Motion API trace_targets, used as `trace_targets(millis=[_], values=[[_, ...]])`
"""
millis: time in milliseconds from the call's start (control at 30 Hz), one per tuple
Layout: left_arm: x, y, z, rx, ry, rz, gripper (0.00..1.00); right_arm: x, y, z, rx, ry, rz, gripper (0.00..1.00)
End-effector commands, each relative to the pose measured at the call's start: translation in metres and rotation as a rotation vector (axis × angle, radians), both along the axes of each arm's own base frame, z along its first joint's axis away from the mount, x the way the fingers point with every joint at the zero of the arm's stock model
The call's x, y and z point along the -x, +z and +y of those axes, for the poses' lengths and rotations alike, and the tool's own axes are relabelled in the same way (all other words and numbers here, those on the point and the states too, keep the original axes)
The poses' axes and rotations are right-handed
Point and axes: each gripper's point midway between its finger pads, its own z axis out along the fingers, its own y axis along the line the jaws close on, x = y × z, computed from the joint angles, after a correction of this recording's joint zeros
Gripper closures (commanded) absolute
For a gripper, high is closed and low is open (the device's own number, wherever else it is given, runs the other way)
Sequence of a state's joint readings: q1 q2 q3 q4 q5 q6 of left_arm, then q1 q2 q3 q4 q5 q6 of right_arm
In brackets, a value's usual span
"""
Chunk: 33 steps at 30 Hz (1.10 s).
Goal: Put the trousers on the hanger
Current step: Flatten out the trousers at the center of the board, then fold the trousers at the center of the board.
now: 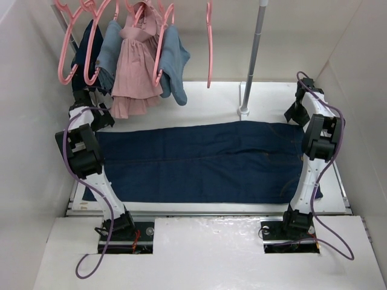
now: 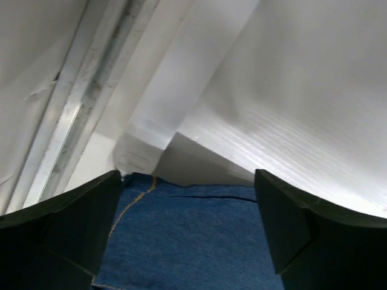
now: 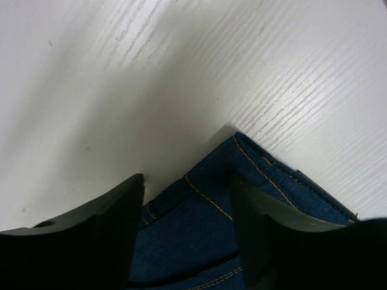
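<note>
The trousers (image 1: 205, 160), dark navy jeans, lie flat across the white table, waistband to the right and leg hems to the left. My left gripper (image 1: 98, 122) is at the far left hem corner; in the left wrist view it (image 2: 187, 176) stands wide open with the hem (image 2: 187, 235) between its fingers (image 2: 72, 229). My right gripper (image 1: 297, 112) is at the far waistband corner; its jaws (image 3: 187, 179) stand apart, narrower than the left ones, straddling that corner (image 3: 205, 211). An empty pink hanger (image 1: 209, 45) hangs edge-on from the rail above.
On the rail at the back left hang pink hangers with a pink dress (image 1: 134, 69), light blue garments (image 1: 175, 66) and a dark garment (image 1: 89, 45). The rack's grey pole (image 1: 253, 60) stands behind the trousers. White walls close in on both sides.
</note>
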<state>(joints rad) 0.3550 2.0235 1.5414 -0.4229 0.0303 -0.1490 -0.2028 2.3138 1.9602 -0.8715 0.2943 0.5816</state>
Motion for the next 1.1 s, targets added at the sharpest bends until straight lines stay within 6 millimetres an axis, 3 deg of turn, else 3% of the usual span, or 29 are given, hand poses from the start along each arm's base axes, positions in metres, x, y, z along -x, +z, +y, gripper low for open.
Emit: trace_targets(millis=[0,67,100,167,200,233,300,433,467,567,600,633,667,700,733,800,833,900,933,1067], values=[[0.000,-0.013,0.002,0.016,0.016,0.033,0.13,0.002,0.002,-0.006,0.013,-0.015,0.021,0.39],[0.008,-0.024,0.002,0.033,0.000,0.045,0.30,0.000,0.002,-0.001,0.010,-0.014,0.018,0.48],[0.015,-0.032,0.002,0.044,-0.003,0.060,0.47,0.003,0.002,-0.001,0.008,-0.014,0.028,0.56],[0.016,-0.031,0.011,0.041,-0.010,0.050,0.68,0.008,0.001,-0.001,0.012,-0.028,0.036,0.67],[0.016,-0.031,0.012,0.036,-0.018,0.051,0.79,0.014,-0.005,0.000,0.008,-0.027,0.057,0.78],[0.015,-0.023,0.013,0.025,-0.026,0.036,0.83,0.016,-0.002,0.001,0.009,-0.027,0.054,0.85],[0.009,-0.012,0.017,-0.011,-0.060,0.004,0.85,0.015,0.003,0.000,0.014,-0.016,0.045,1.00],[-0.007,0.024,0.027,-0.079,-0.122,-0.049,0.94,0.007,0.033,0.001,0.021,0.008,-0.044,1.00],[-0.009,0.036,0.030,-0.103,-0.131,-0.059,0.95,0.002,0.055,0.000,0.034,0.008,-0.106,1.00],[-0.014,0.072,0.047,-0.215,-0.145,-0.086,0.98,-0.003,0.091,0.003,0.062,0.000,-0.220,1.00],[-0.014,0.088,0.050,-0.248,-0.148,-0.108,0.98,-0.001,0.125,0.002,0.083,-0.016,-0.305,1.00],[-0.012,0.096,0.053,-0.271,-0.151,-0.113,0.98,0.001,0.139,0.002,0.086,-0.028,-0.354,1.00],[-0.010,0.104,0.056,-0.303,-0.165,-0.112,0.98,0.012,0.137,0.002,0.098,-0.035,-0.354,1.00],[-0.008,0.119,0.057,-0.333,-0.168,-0.132,0.98,0.015,0.171,0.003,0.108,-0.049,-0.457,1.00],[-0.008,0.128,0.055,-0.355,-0.177,-0.140,0.98,0.021,0.179,0.002,0.119,-0.066,-0.483,1.00],[0.000,0.130,0.049,-0.373,-0.200,-0.130,0.98,0.037,0.181,0.001,0.139,-0.079,-0.491,1.00],[0.005,0.142,0.048,-0.395,-0.213,-0.143,0.98,0.046,0.198,-0.003,0.145,-0.100,-0.539,1.00],[0.012,0.145,0.045,-0.403,-0.220,-0.145,0.98,0.061,0.193,-0.003,0.132,-0.113,-0.542,1.00],[0.015,0.159,0.044,-0.425,-0.226,-0.167,0.98,0.068,0.207,-0.006,0.142,-0.124,-0.586,1.00],[0.029,0.175,0.044,-0.476,-0.246,-0.166,0.97,0.096,0.198,-0.010,0.127,-0.151,-0.595,1.00]])
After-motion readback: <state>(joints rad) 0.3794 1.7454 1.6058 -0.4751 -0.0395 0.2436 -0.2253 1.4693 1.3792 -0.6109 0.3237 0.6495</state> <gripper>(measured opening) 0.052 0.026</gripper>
